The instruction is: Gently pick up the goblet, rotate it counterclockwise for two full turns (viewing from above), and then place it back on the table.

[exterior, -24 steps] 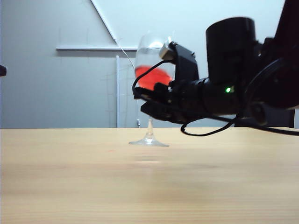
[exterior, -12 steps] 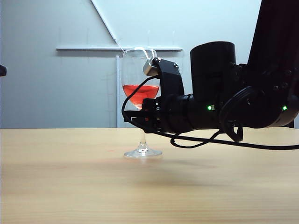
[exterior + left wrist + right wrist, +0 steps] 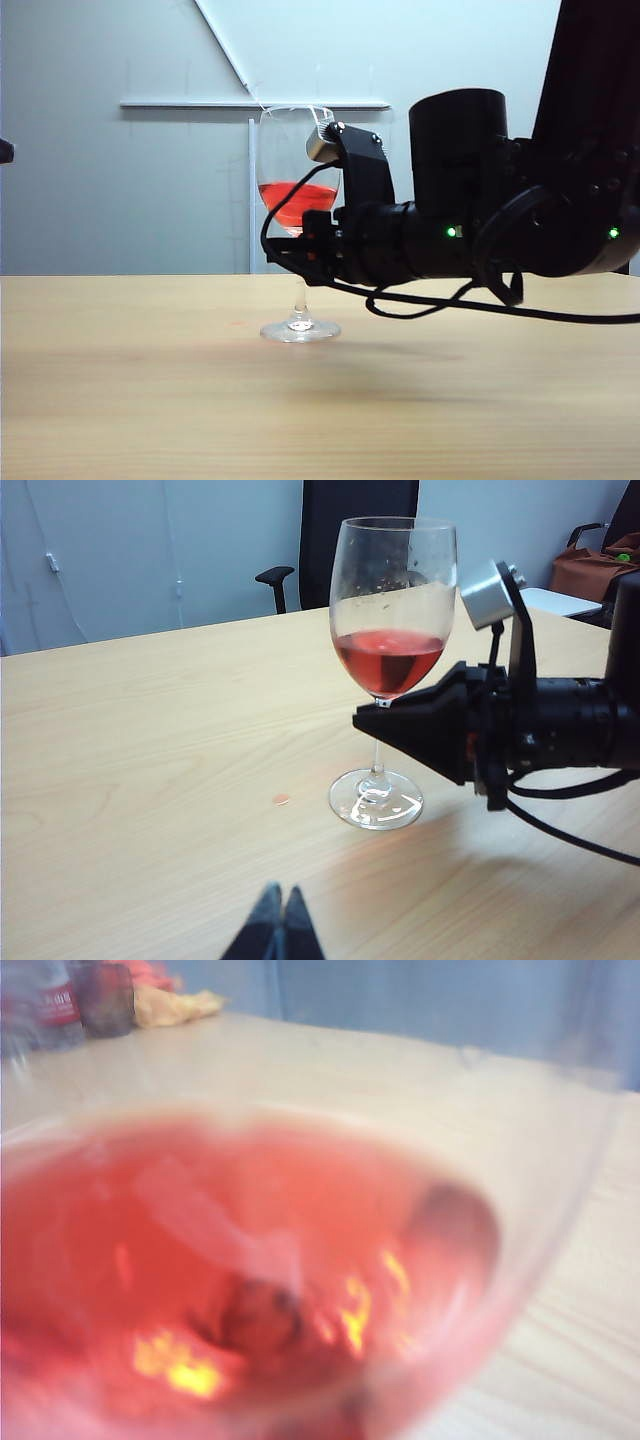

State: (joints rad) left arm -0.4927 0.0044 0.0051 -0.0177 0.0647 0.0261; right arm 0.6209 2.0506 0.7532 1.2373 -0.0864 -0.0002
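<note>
Even, soft room light; the right wrist view is badly blurred.

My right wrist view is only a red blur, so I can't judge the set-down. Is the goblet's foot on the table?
Observer: Yes. In the exterior view the goblet stands upright with its foot flat on the table.
Operator: Where is the right gripper on it?
Observer: The right gripper is at the top of the stem, just under the bowl. I cannot tell whether it clamps.
Operator: And the left gripper?
Observer: The left gripper is shut, low over the table and well apart from the goblet.
</note>
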